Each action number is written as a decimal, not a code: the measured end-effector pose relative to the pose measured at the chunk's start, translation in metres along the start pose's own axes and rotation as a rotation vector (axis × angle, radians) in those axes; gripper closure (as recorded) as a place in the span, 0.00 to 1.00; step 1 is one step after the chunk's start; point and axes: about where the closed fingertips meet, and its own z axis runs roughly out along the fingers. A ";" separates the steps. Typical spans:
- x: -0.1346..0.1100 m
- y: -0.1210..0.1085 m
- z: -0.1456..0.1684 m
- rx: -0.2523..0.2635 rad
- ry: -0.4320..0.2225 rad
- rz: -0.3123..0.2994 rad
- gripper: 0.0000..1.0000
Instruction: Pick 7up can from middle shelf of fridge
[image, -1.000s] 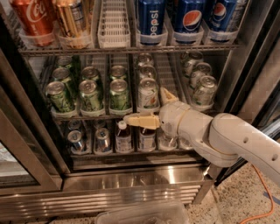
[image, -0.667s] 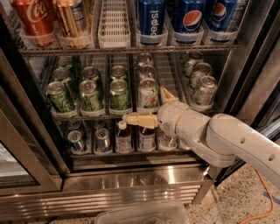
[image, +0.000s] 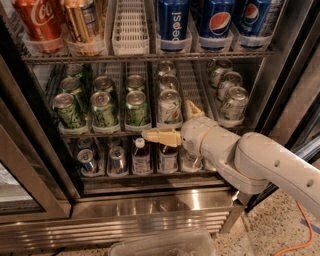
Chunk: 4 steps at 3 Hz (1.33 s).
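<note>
The fridge (image: 150, 200) stands open in the camera view. On the middle shelf (image: 120, 131), a lane holds pale 7up cans; the front 7up can (image: 170, 106) stands upright at the shelf's front edge. My gripper (image: 167, 119) is at that can and open. One cream finger (image: 161, 136) lies along the shelf edge just below the can. The other finger (image: 193, 108) rises beside the can's right side. Neither finger visibly presses the can. The white arm (image: 260, 162) comes in from the lower right.
Dark green cans (image: 103, 109) fill the left lanes and pale cans (image: 233, 102) the right lane. Above are Pepsi cans (image: 173, 22), a Coca-Cola can (image: 38, 20) and an empty white divider (image: 129, 25). Small bottles (image: 141, 158) stand below. A clear bin (image: 165, 244) sits on the floor.
</note>
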 end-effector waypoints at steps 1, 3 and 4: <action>-0.001 -0.002 0.003 0.022 -0.005 -0.002 0.00; -0.004 -0.006 0.007 0.052 -0.017 -0.006 0.13; -0.004 -0.013 0.002 0.079 -0.015 -0.002 0.09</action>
